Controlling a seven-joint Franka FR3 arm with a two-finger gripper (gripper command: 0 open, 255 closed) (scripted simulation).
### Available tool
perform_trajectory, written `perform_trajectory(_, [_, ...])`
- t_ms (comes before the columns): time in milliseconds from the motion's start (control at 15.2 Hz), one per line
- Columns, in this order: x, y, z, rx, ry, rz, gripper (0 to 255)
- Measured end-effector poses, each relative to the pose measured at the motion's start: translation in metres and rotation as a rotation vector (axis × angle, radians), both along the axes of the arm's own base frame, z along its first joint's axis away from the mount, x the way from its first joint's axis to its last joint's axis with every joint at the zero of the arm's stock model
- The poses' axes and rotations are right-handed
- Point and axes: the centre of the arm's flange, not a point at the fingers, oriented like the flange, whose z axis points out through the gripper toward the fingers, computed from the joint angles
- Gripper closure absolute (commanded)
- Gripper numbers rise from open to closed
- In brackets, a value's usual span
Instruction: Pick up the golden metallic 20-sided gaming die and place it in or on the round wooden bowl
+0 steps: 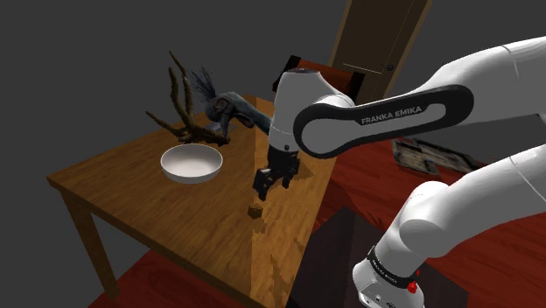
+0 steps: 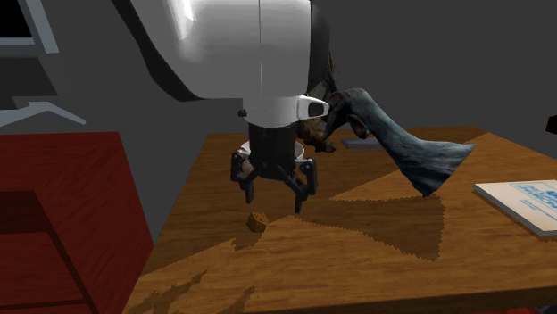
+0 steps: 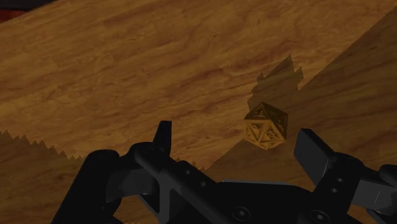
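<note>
Fingers: your black fingers (image 3: 315, 153) spread above the small golden twenty-sided die (image 3: 266, 125).
Risk: off-centre closing could flick it across the wooden tabletop (image 3: 127, 57).

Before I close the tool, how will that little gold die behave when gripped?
The die is many-faceted and nearly round, so a nudge would probably roll it across the table. Its facets are small and angled, so it may twist or slip in the open tool. It looks rigid, unlikely to deform.
</note>
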Motion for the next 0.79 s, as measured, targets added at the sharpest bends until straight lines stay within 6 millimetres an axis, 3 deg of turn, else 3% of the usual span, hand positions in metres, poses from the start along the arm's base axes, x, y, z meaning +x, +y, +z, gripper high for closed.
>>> perform_trajectory(264, [0.013, 0.035, -0.023, 0.009, -0.027, -0.035, 0])
perform_trajectory(792, [0.016, 0.039, -0.062, 0.011, -0.031, -0.041, 0])
